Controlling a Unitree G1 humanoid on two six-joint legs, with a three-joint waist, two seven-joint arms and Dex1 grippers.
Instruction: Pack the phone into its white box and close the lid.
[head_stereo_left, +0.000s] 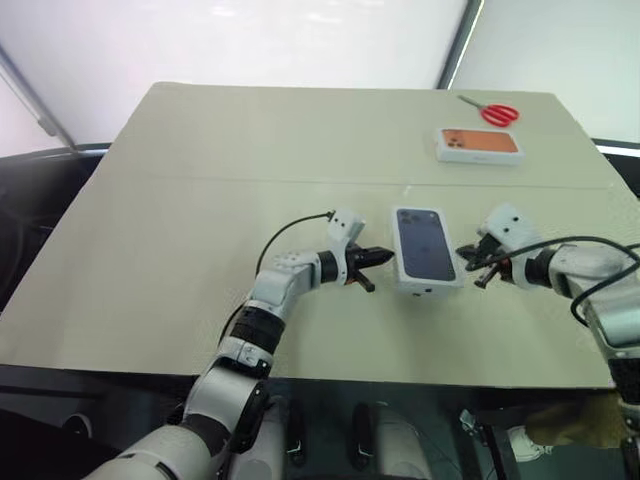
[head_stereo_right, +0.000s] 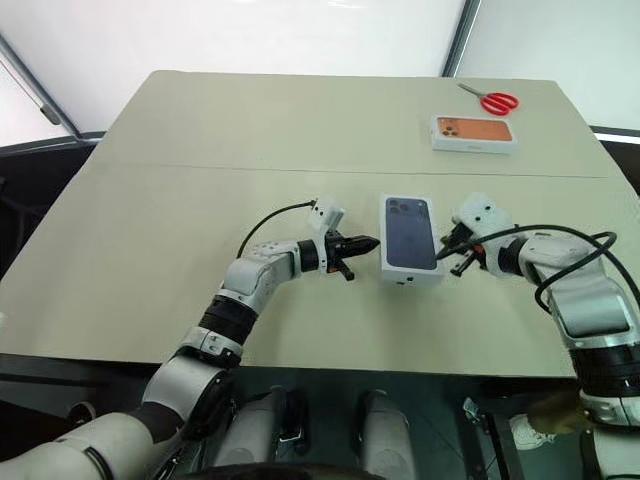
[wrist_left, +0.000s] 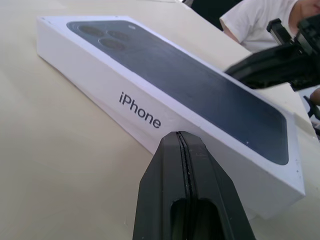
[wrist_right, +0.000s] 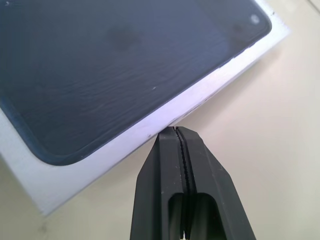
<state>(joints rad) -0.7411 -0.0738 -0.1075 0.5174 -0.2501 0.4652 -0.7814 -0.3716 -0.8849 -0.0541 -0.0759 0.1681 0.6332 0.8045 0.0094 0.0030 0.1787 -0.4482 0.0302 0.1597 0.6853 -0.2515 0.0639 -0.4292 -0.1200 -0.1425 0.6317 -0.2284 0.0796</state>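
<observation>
The beige desk (head_stereo_left: 200, 250) carried the closed iPhone box near its front edge, the lid (head_stereo_left: 424, 243) with its dark blue phone picture sitting on top. The left end effector (head_stereo_left: 378, 256) and right end effector (head_stereo_left: 466, 253) flanked it, both pinched tight and empty. One uneven nudge could have skewed the lid or slid the box forward off the edge.
</observation>
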